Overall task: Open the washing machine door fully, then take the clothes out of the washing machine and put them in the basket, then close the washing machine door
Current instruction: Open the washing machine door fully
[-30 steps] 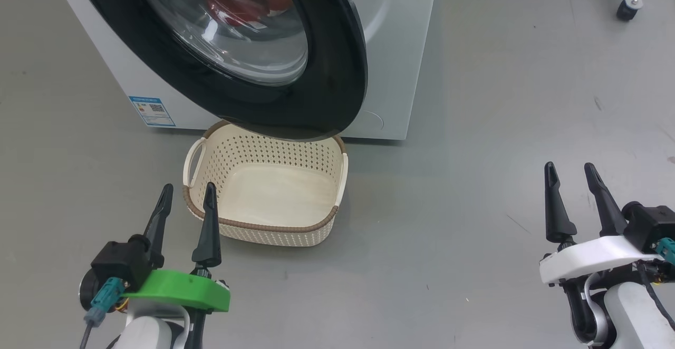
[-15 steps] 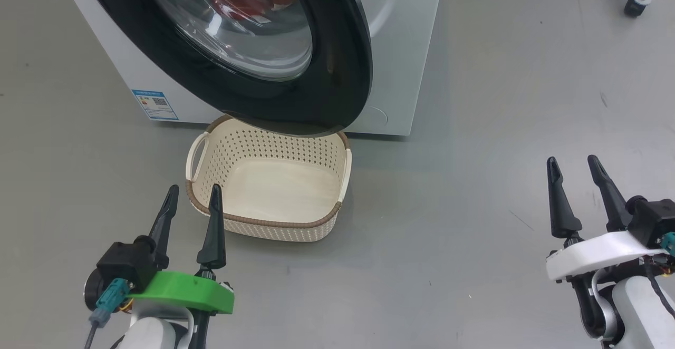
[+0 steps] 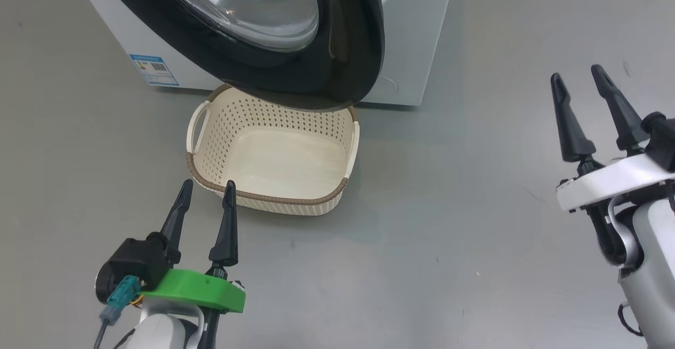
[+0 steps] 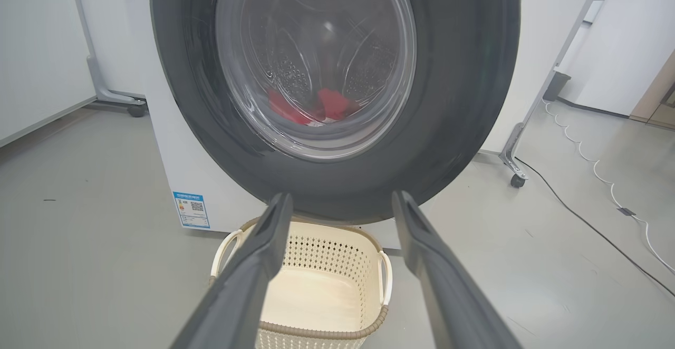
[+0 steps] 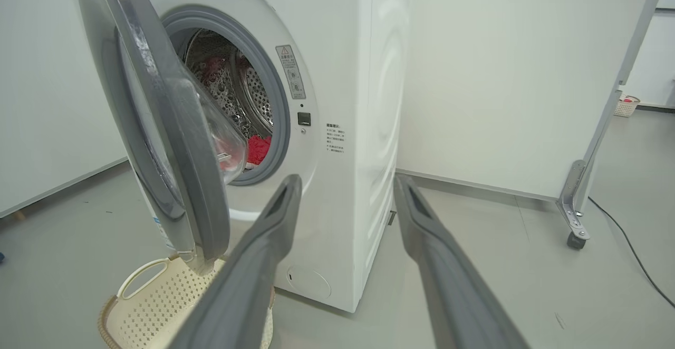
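Clothes [image 4: 332,104] in bright red lie inside the washing machine [image 5: 337,75], seen through the partly open washing machine door [image 3: 348,48] straight ahead of the left fingers [image 3: 227,228], which are spread with nothing between them. The empty basket [image 3: 274,200] sits on the floor [image 3: 474,233] just beyond their tips, under the door's lower edge. The right fingers [image 3: 568,122], also spread and empty, point toward the machine's front corner.

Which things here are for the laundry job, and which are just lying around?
For the job: big white washing machine, its round glossy black door, red clothes in the drum, cream perforated plastic basket.
Just lying about: grey wheeled metal frame, black floor cable.
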Controlling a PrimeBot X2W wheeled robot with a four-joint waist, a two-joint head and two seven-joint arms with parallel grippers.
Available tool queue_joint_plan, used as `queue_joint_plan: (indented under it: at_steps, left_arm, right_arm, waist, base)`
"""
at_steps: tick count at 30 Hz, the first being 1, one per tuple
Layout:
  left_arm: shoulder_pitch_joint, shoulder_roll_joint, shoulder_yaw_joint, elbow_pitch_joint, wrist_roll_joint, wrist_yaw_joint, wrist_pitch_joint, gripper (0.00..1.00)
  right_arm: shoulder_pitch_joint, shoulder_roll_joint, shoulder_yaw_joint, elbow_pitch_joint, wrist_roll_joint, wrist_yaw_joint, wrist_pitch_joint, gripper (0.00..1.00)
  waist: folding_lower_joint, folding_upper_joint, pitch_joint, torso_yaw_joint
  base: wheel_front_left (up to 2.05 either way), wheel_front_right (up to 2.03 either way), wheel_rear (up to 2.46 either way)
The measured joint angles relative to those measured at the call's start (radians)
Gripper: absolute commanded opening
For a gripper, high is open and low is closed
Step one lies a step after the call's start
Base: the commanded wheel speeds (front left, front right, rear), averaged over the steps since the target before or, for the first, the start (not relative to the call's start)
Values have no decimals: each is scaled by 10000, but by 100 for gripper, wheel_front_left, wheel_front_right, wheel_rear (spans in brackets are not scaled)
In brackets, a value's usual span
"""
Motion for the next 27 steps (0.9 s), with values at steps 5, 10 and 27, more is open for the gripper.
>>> queue_joint_plan:
  at_steps: [5,10,27]
  left_arm:
    - [-385,-2,-102,-63,-27,-63,0,100]
    - [-606,-2,-151,-100,-35,-73,0,100]
    - [-1264,-8,-748,-75,-282,-86,0,100]
  right_arm:
    - [-918,-69,65,12,128,188,541,0]
    - [-1619,767,-391,297,1925,190,1461,0]
    - [-4150,1427,-1335,1469,5106,71,4335,0]
  waist:
    - [0,0,409,163]
    - [0,0,797,361]
    - [0,0,1647,1321]
  base:
    - [0,0,0]
    - [0,0,0]
    - [0,0,0]
